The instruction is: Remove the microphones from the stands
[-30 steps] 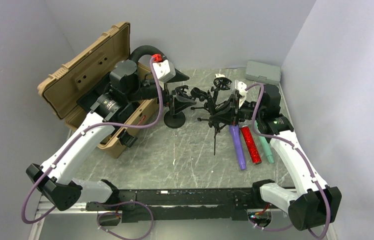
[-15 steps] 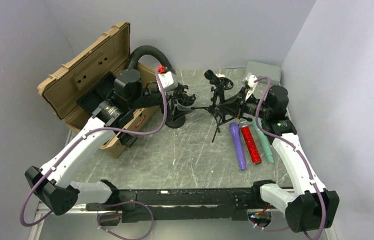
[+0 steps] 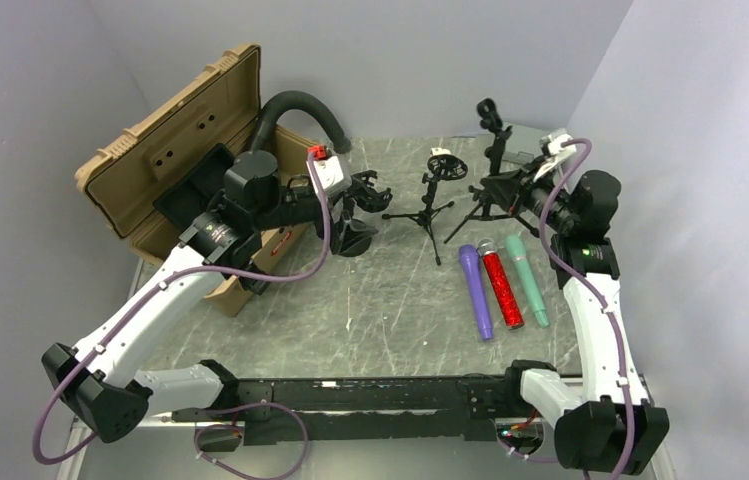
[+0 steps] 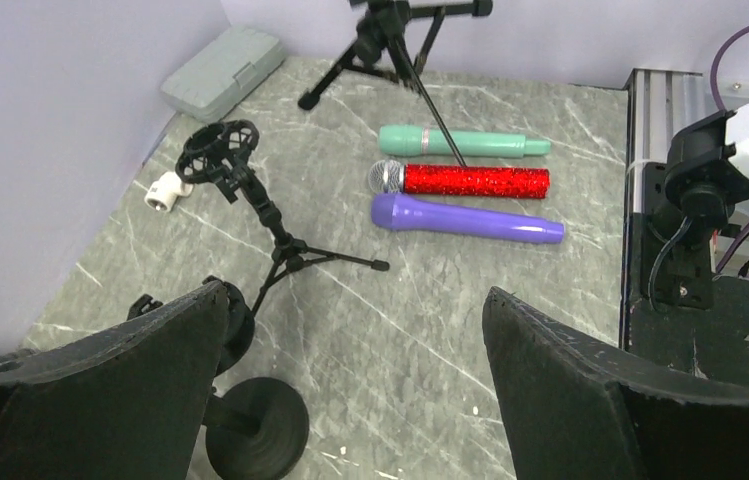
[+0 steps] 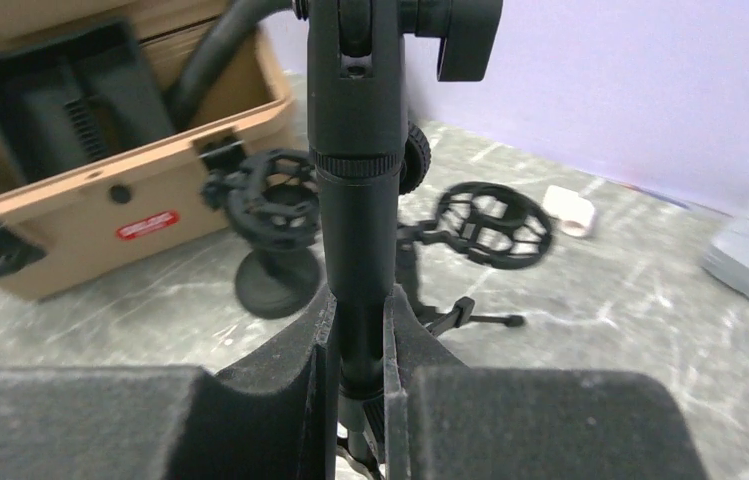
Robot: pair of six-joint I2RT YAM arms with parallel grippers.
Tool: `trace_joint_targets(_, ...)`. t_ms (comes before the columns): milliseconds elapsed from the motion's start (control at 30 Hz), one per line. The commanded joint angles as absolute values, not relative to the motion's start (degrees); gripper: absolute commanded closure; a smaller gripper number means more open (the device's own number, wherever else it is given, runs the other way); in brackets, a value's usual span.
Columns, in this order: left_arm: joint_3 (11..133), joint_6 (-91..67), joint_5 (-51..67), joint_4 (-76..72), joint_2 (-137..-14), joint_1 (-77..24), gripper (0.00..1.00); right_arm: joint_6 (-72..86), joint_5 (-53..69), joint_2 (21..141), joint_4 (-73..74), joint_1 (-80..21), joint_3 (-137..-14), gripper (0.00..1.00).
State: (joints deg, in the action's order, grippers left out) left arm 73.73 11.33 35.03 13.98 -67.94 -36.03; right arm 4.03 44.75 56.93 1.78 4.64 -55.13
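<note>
Jaws, right: pressed together on the black column of the held stand, gripping it below its collar and side knob.
Jaws, left: spread wide with nothing between them, hovering just beside the round-base stand near the tan case.
Held stand: at the rear right of the surface, column roughly upright, tripod legs splayed beneath. No microphone sits in its top clip.
Middle stand: small tripod on the surface between the two arms, with an empty ring-shaped shock mount at its top.
Microphones: purple microphone, red microphone and green microphone lie side by side on the surface, apart from every stand, with the red one in the middle.
Other items: grey box in the far corner; small white piece near the shock mount.
</note>
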Motion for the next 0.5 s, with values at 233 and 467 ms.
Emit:
trace_joint_targets(233,69.8,12.7,33.7,11.3,-63.8,-36.1,0.01,7.3,29.5,59.1,-10.1,9.8,-58.2,1.0)
trace_joint_targets(467,68.8,13.2,33.1,11.6,-63.4,-36.1,0.0,8.7,19.8,61.5,-15.2,9.9,-57.5,1.0)
